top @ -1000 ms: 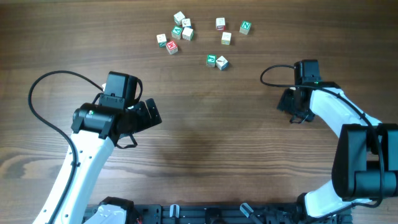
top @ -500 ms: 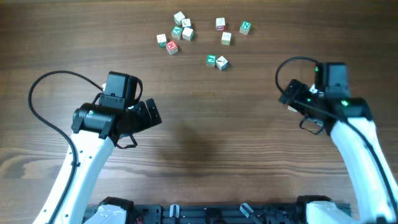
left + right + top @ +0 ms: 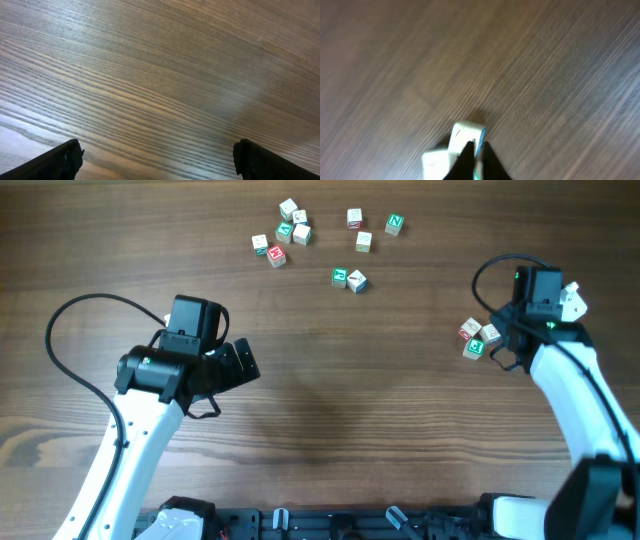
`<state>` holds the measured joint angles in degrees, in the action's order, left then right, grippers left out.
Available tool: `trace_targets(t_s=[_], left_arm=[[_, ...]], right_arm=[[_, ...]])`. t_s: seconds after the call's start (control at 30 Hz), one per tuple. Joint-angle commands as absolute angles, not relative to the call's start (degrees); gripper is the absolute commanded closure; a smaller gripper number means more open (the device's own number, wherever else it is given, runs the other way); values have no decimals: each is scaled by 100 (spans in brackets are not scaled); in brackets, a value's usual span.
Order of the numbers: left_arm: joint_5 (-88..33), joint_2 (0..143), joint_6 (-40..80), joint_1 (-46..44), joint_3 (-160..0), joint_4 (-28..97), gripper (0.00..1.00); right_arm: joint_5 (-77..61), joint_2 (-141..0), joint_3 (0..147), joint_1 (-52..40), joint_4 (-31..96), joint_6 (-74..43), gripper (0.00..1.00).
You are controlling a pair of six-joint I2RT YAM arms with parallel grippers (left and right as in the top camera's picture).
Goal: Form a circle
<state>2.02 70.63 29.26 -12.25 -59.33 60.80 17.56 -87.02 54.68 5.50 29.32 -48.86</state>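
Three tiny wooden cubes form a tight group (image 3: 478, 337) at the right of the table, showing red, green and pale faces; no full circle shows. My right gripper (image 3: 504, 342) sits just right of them, its jaws shut. In the right wrist view its tips (image 3: 476, 150) hover over a pale cube with a blue edge (image 3: 466, 136), and another pale cube (image 3: 434, 161) lies beside it. Nothing is gripped. My left gripper (image 3: 243, 365) hangs over bare wood at centre left, wide open (image 3: 160, 162) and empty.
A loose scatter of several similar letter cubes lies at the far edge: one bunch (image 3: 285, 232), a few around (image 3: 365, 228), and a pair (image 3: 349, 278). The left arm's cable (image 3: 60, 330) loops out at the left.
My right arm has swung right and away from the table centre, uncovering the three grouped cubes. Its jaws opened, then shut. The left arm has stayed still.
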Motion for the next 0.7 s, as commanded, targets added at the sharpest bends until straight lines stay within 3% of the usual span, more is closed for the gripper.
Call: trace_targets(t_s=[0.0, 0.2, 0.67], left_arm=[[176, 7050, 2899, -1181, -5922, 6082, 0], [176, 7050, 2899, -1181, -5922, 6082, 0], [176, 7050, 2899, -1181, -5922, 6082, 0]], right_arm=[[1452, -9129, 5472, 985, 2744, -5098, 96], [711, -9432, 5470, 1284, 2204, -4095, 96], [370, -9883, 5470, 1317, 2036, -3924, 96]])
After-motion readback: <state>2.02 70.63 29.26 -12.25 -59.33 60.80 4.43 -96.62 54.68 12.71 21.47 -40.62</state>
